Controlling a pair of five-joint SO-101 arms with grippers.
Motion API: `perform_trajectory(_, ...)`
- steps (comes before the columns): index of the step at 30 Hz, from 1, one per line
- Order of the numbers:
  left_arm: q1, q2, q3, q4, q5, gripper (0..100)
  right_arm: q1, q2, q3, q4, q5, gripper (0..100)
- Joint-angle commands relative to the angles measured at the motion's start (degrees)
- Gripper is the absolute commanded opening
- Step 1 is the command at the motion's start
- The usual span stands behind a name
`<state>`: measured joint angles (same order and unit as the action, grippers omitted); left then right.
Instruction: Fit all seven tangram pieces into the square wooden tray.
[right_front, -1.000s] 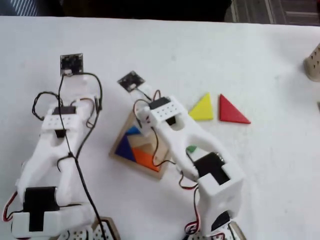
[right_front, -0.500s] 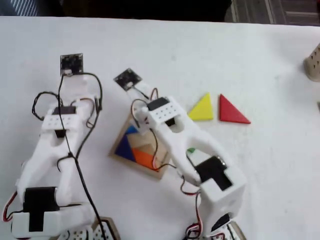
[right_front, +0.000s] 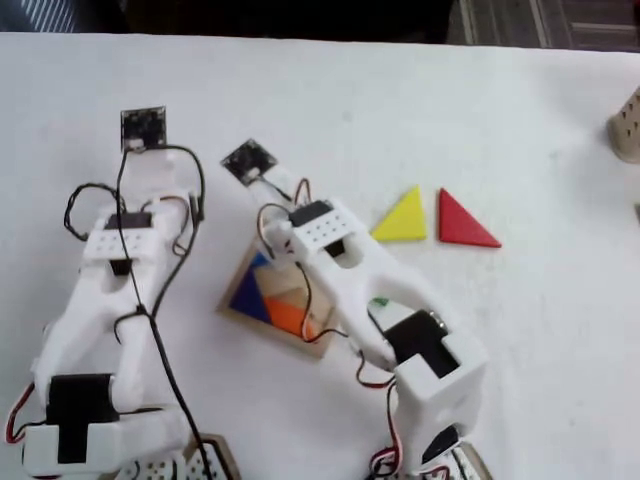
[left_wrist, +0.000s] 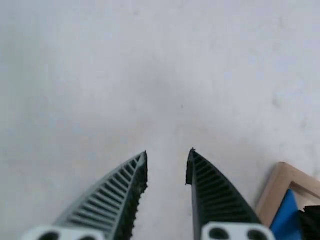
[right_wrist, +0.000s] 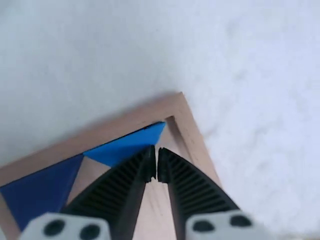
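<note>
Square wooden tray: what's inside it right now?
A dark blue triangle, a light blue piece, an orange piece and bare wood between them. The right arm covers one side of the square wooden tray, so anything there is hidden.

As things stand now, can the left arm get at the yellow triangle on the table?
Probably not easily. The right arm lies over the wooden tray, between the left pincer and the yellow triangle, so the left pincer would have to cross it.

High view looks down; both close wrist views share the tray.
</note>
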<state>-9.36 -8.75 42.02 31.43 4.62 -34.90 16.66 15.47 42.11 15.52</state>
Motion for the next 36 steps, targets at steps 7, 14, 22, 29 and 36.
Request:
perform_trajectory(7,0.0,-2.4,-0.5,-1.7,0.2,15,0.5,-5.8,-0.5,6.8,0.5,1.9)
perform_trajectory(14,0.0,-2.6,-0.5,-1.7,0.2,15,1.3,-7.5,0.9,8.5,0.5,1.9)
perform_trajectory(22,0.1,-2.7,-0.5,-1.8,0.2,15,11.7,-18.0,1.6,16.8,-3.1,1.9)
perform_trajectory(29,0.1,-2.7,-0.5,-1.8,0.2,15,21.6,-18.8,3.6,18.9,-5.2,2.6)
perform_trajectory(36,0.1,-2.7,-0.5,-1.8,0.2,15,20.2,-20.4,7.6,24.5,-3.7,14.3)
